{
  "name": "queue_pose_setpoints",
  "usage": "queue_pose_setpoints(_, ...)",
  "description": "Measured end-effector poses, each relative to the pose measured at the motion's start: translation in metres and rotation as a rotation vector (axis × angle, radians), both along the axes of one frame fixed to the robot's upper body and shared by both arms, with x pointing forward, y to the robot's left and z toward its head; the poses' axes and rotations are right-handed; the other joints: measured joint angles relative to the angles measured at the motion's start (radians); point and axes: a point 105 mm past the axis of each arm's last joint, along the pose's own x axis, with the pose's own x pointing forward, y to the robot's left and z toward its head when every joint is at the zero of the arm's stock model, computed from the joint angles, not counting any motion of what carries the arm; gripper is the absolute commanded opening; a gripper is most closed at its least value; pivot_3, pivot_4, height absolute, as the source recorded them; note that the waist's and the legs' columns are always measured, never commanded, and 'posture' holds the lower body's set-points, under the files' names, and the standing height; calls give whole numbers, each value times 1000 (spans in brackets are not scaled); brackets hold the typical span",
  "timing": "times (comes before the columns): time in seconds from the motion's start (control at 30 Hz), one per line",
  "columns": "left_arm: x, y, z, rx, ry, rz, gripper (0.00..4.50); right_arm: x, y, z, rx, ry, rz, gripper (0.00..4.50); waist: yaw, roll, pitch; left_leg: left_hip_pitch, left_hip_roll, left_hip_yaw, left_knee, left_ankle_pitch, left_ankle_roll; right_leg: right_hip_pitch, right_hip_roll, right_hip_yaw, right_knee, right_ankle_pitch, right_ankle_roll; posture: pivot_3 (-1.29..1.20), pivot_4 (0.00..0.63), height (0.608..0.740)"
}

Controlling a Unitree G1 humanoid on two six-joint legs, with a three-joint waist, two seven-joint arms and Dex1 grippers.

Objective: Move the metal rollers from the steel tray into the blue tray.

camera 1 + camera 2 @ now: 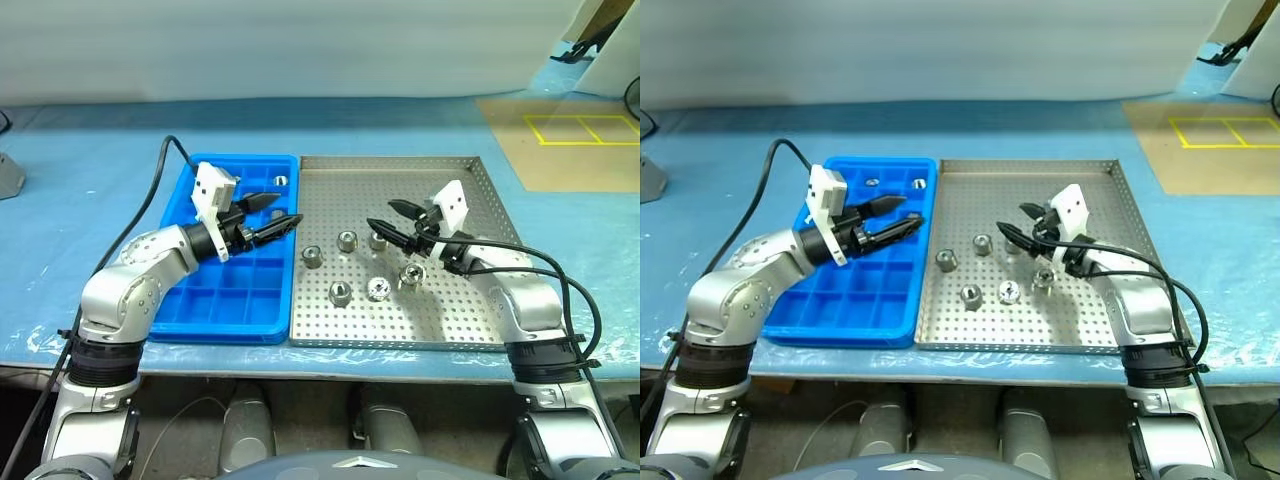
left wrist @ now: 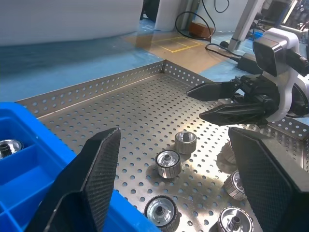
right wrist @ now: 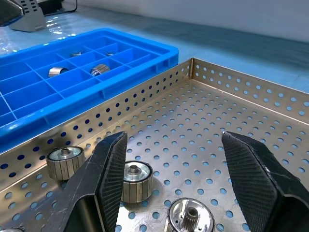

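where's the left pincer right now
In the left eye view the left pincer hangs open and empty over the right edge of the blue tray, its tips pointing toward the steel tray beside it.

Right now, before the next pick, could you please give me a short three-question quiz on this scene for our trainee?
1. True or false: the fingers of the left gripper are shut on a roller.
2. The right gripper hovers over: A) the steel tray; B) the blue tray; C) the bare table.
3. Which tray lies on the robot's left side?

Key:
1. False: its fingers stand open and empty.
2. A.
3. The blue tray.
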Motion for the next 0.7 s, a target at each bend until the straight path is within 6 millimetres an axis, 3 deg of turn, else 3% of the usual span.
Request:
queue_pose_setpoints(0.27,4,-12,4,-14,-8,-54,3759,-8,-8,7,-7,-11,-60,3197,-11,0,0,0,0,0,0,0,0,0,0,0,0,0,0,-141,150,740)
queue_pose_setpoints(0.7,7,-12,0,-6,-4,-58,3759,-12,-15,5,-27,13,-54,3197,-13,0,0,0,0,0,0,0,0,0,0,0,0,0,0,-127,150,740)
